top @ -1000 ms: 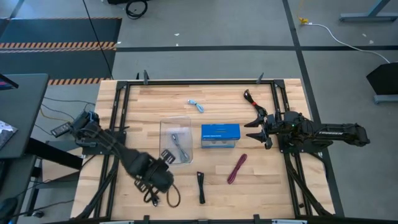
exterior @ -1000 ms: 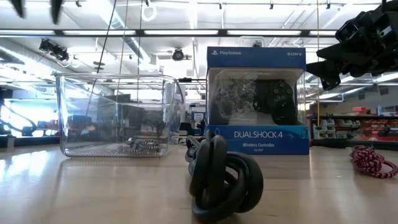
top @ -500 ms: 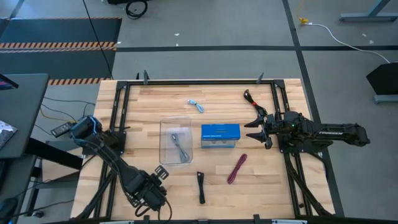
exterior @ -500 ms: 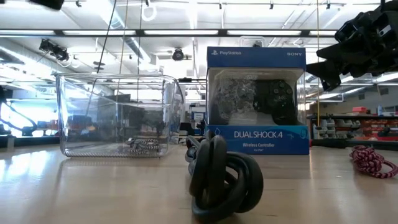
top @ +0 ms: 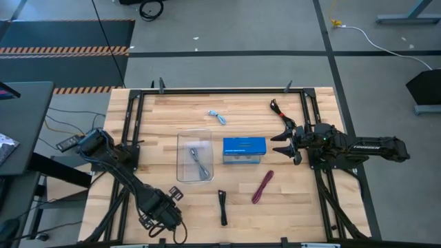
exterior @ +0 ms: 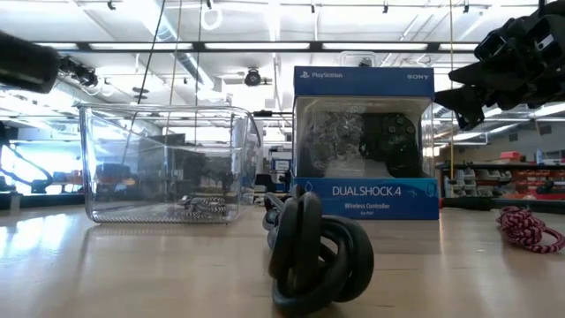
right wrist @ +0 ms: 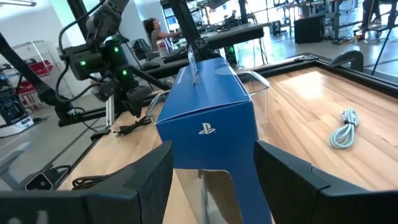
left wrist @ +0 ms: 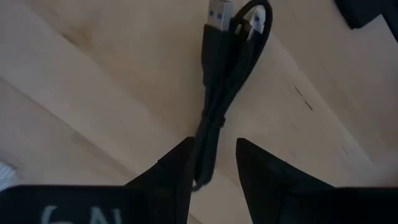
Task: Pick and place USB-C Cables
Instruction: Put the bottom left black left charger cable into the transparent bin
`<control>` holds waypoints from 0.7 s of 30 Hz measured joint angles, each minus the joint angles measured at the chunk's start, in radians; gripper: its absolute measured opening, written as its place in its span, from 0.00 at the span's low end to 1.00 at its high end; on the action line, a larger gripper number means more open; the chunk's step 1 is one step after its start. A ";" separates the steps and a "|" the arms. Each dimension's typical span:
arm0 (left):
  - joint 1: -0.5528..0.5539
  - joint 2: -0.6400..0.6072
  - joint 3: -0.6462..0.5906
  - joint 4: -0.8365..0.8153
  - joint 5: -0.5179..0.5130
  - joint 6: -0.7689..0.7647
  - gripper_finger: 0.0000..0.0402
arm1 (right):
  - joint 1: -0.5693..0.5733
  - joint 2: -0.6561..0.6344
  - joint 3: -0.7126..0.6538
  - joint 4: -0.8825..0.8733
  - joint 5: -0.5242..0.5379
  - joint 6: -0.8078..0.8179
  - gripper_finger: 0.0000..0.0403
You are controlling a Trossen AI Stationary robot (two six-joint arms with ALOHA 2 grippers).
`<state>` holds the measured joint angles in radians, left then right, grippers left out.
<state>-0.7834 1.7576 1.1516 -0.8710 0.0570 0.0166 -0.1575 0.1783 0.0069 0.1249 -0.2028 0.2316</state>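
1. Hovering low at the near left edge of the bench (top: 289, 207), my left end effector (left wrist: 212, 163) has its spread fingers on both sides of a black USB-C cable (left wrist: 227, 93).
2. I judge the next move is to press together, lift, and carry it to the clear tray (top: 180, 141).
3. My right end effector (top: 279, 142), also spread, waits beside the DualShock 4 box (top: 244, 149).

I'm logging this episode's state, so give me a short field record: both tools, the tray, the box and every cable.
left tool: open, low over the table's front-left part, black cable just ahead of it
right tool: open, empty, raised to the right of the blue box
clear tray: left of the box, holds one cable
blue box: standing upright
loose on table: light blue cable, black-and-red cable, maroon cable, black cable
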 joint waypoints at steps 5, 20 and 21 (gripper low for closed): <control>0.000 0.001 -0.061 0.121 0.013 0.002 0.31 | 0.000 0.000 0.000 0.000 0.000 0.001 0.57; 0.007 0.010 -0.132 0.172 -0.076 0.006 0.21 | 0.000 0.000 0.000 -0.001 0.000 -0.006 0.57; 0.007 0.010 -0.132 0.173 -0.076 0.001 0.18 | 0.000 0.000 0.000 -0.001 0.000 -0.007 0.57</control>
<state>-0.7761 1.7672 1.0195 -0.6983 -0.0188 0.0180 -0.1574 0.1783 0.0071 0.1242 -0.2028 0.2247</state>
